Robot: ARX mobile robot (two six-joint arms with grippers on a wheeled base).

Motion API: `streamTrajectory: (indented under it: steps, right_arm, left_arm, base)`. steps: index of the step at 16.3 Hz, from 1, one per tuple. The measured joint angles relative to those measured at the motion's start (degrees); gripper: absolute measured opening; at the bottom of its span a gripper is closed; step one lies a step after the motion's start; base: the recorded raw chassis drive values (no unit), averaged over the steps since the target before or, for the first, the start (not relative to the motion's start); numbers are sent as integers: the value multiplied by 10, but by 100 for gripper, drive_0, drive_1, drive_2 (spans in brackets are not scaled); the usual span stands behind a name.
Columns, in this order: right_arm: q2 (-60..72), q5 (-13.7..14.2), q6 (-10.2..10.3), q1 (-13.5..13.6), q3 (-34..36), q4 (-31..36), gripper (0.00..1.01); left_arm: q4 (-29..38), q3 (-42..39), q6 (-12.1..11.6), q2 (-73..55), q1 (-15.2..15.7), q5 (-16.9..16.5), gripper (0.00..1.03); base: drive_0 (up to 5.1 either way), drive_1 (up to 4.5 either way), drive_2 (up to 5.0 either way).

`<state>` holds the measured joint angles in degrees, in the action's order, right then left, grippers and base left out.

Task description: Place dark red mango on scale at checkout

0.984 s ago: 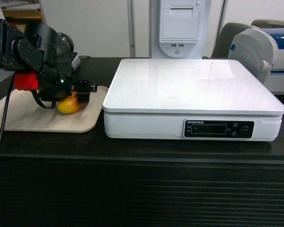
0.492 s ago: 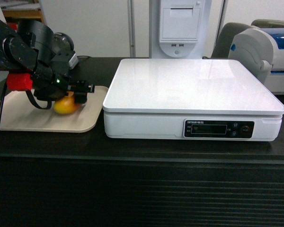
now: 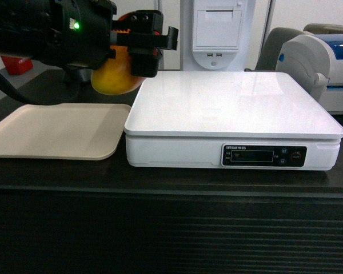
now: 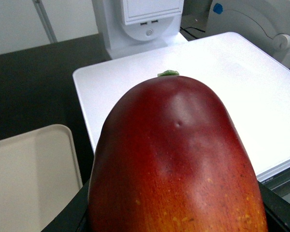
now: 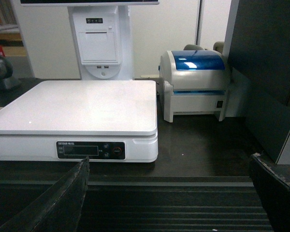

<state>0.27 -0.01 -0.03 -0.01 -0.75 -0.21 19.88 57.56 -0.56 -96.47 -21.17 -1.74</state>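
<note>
Left pincer (image 3: pixel 138 45) apparently around mango (image 3: pixel 115 77)

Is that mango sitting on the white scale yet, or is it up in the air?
In the air. The left gripper holds the mango above the scale's left edge, clear of the beige tray.

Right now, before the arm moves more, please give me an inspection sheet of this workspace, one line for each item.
Surface: dark checkout counter, flat top, ribbed front.
Job's things: mango held in the air at the scale's left rear corner, off the beige tray; white scale with nothing on its top.
Clutter: nothing seen on the tray.
Grippers: left gripper shut on the mango; right gripper open, low in front of the counter, holding nothing.
Cables: one black cable hanging under the left arm.
Surroundings: white receipt printer stand behind the scale; label printer with blue lid to its right.
</note>
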Motion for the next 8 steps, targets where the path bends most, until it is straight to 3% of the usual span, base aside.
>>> streamTrajectory:
  steps: [4, 8]
  right_arm:
    - [0, 0, 0, 0, 0, 0, 98]
    - [0, 0, 0, 0, 0, 0, 98]
  left_arm:
    - [-8, 62, 23, -71, -28, -9, 62]
    - [-45, 171, 61, -151, -57, -10, 62]
  base:
    - [0, 0, 0]
    - [0, 0, 0]
